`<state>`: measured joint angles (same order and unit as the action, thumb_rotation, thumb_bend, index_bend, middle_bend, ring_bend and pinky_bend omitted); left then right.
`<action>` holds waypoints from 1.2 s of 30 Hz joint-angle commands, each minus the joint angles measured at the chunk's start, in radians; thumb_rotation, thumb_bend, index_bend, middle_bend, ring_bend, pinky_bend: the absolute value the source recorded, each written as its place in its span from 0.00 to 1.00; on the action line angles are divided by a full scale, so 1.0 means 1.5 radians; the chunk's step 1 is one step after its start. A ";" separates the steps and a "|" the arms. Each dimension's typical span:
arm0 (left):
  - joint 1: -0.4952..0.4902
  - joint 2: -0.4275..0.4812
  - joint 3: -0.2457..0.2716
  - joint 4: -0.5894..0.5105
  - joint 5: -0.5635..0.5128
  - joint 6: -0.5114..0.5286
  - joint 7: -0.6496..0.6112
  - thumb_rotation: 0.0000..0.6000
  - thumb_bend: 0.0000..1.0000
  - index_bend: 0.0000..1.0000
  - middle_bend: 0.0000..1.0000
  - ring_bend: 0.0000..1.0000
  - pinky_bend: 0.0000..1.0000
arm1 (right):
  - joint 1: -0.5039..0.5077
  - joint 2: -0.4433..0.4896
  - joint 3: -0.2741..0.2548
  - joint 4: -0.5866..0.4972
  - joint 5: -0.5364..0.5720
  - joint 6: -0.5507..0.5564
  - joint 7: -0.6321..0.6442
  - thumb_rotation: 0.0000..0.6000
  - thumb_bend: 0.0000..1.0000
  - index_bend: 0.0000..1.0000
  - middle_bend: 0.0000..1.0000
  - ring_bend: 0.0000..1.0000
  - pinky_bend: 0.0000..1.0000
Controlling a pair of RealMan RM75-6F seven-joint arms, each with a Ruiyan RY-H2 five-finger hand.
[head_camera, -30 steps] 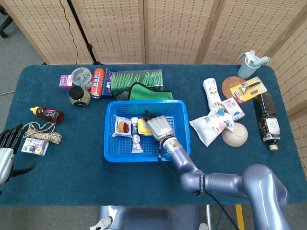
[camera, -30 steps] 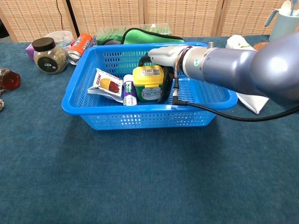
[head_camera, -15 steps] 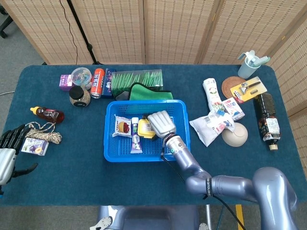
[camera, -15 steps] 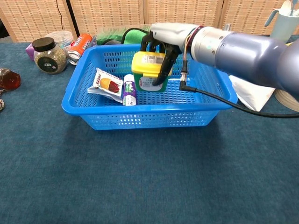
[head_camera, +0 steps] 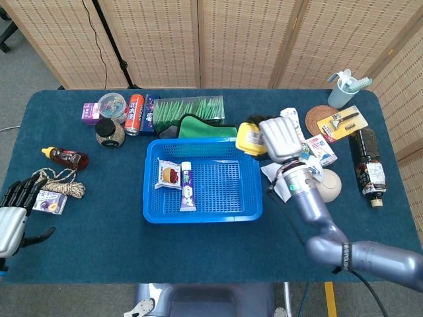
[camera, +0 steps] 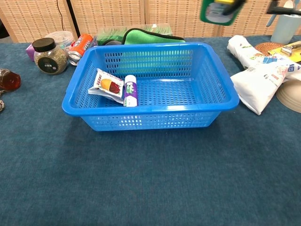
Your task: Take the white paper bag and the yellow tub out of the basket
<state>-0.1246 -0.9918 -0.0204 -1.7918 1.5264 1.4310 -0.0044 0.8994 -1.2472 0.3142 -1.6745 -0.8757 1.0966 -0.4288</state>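
Observation:
My right hand [head_camera: 279, 139] holds the yellow tub [head_camera: 251, 139] in the air above the far right corner of the blue basket [head_camera: 151, 208]. In the chest view only the blurred underside of the yellow tub [camera: 218, 10] shows at the top edge, well above the basket [camera: 150, 111]. The white paper bag [head_camera: 291, 174] lies on the table just right of the basket, also seen in the chest view [camera: 256, 83]. My left hand [head_camera: 13, 216] hovers above the table's front left edge, fingers apart and holding nothing.
A white sachet [camera: 106, 84] and a small tube [camera: 130, 90] lie in the basket's left half. Behind it sit a green cloth [head_camera: 198, 127], a green box [head_camera: 188, 107], cans and a jar [head_camera: 110, 132]. A bowl [head_camera: 324, 186] and bottle [head_camera: 367, 165] lie to the right.
My right hand has lifted the yellow tub up out of the basket and carried it right and back, past the basket's far right corner. The left hand has barely shifted.

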 commanded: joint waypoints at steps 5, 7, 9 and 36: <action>0.000 0.000 -0.001 -0.002 -0.003 0.001 0.000 1.00 0.15 0.00 0.00 0.00 0.00 | -0.107 0.085 -0.087 -0.023 -0.118 -0.011 0.103 1.00 0.63 0.56 0.60 0.56 0.52; 0.000 0.000 -0.002 -0.002 -0.006 0.000 0.000 1.00 0.15 0.00 0.00 0.00 0.00 | -0.124 0.091 -0.104 -0.022 -0.153 -0.007 0.121 1.00 0.63 0.56 0.60 0.56 0.52; -0.001 0.000 -0.002 -0.002 -0.008 -0.001 0.001 1.00 0.15 0.00 0.00 0.00 0.00 | -0.142 0.096 -0.121 -0.022 -0.191 0.000 0.139 1.00 0.63 0.56 0.60 0.56 0.52; -0.006 -0.011 -0.005 -0.010 -0.026 -0.012 0.039 1.00 0.15 0.00 0.00 0.00 0.00 | -0.222 0.073 -0.212 0.074 -0.367 -0.035 0.258 1.00 0.63 0.58 0.62 0.57 0.52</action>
<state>-0.1329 -1.0080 -0.0279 -1.8074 1.4870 1.4136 0.0541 0.5700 -1.1376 -0.0017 -1.5672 -1.4254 1.0474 -0.0442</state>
